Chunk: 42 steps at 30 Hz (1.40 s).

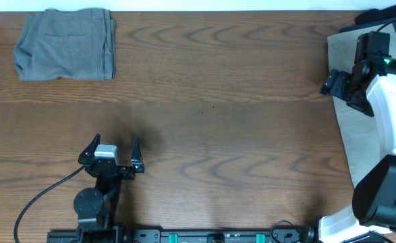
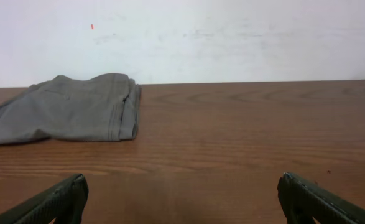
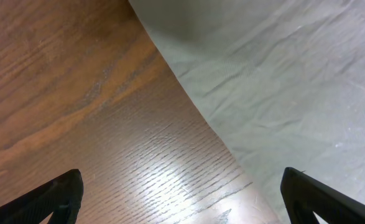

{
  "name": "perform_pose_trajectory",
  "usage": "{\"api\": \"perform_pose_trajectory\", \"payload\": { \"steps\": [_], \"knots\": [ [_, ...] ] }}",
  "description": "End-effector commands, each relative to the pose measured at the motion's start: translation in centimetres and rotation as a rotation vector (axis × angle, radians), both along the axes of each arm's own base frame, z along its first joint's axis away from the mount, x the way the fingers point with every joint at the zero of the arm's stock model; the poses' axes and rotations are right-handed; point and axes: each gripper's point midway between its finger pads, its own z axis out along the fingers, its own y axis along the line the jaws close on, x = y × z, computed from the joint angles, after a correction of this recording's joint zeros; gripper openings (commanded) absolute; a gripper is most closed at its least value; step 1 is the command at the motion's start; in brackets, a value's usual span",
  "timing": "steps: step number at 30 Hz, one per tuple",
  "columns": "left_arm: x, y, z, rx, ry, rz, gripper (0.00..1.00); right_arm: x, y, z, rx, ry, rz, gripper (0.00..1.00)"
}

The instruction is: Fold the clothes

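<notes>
Dark brown wood-grain table (image 1: 238, 101) runs smooth and slightly glossy, backed by a white wall (image 2: 232, 37) in the left wrist view. At the far left corner lie the grey shorts (image 1: 66, 44), a soft cotton bundle folded to a rough rectangle, stitched seams showing along the doubled right edge. The left gripper (image 1: 111, 152) sits near the front edge, well apart from them, its black jaws spread wide and empty, with bare wood between. At the right edge a pale cloth (image 1: 349, 128) lies wrinkled and flat. The right gripper (image 1: 334, 84) hangs over its curved border, jaws parted, holding nothing.
</notes>
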Motion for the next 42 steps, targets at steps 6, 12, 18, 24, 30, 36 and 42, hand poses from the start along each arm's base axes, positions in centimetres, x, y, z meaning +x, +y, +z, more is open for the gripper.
{"api": "perform_pose_trajectory", "payload": {
  "steps": [6, 12, 18, 24, 30, 36, 42],
  "knots": [
    [0.0, 0.2, -1.5, 0.005, 0.044, 0.008, 0.98, -0.1, -0.2, 3.7, -0.031, -0.098, -0.003, 0.99],
    [0.0, 0.2, -1.5, 0.005, 0.044, 0.008, 0.98, -1.1, 0.0, 8.5, -0.055, -0.231, -0.003, 0.99],
    [0.0, 0.2, -1.5, 0.004, 0.044, 0.008, 0.98, -2.9, 0.4, 13.8, -0.083, -0.384, -0.003, 0.99],
    [0.0, 0.2, -1.5, 0.005, 0.044, 0.008, 0.98, -5.8, 1.0, 19.0, -0.112, -0.544, -0.004, 0.99],
    [0.0, 0.2, -1.5, 0.005, 0.044, 0.008, 0.98, -9.8, 1.7, 24.1, -0.145, -0.720, -0.005, 0.99],
    [0.0, 0.2, -1.5, 0.005, 0.044, 0.008, 0.98, -14.3, 2.5, 28.1, -0.175, -0.884, -0.006, 0.99],
    [0.0, 0.2, -1.5, 0.005, 0.044, 0.008, 0.98, -19.1, 3.2, 28.0, -0.261, -0.874, 0.062, 0.99]
  ]
}}
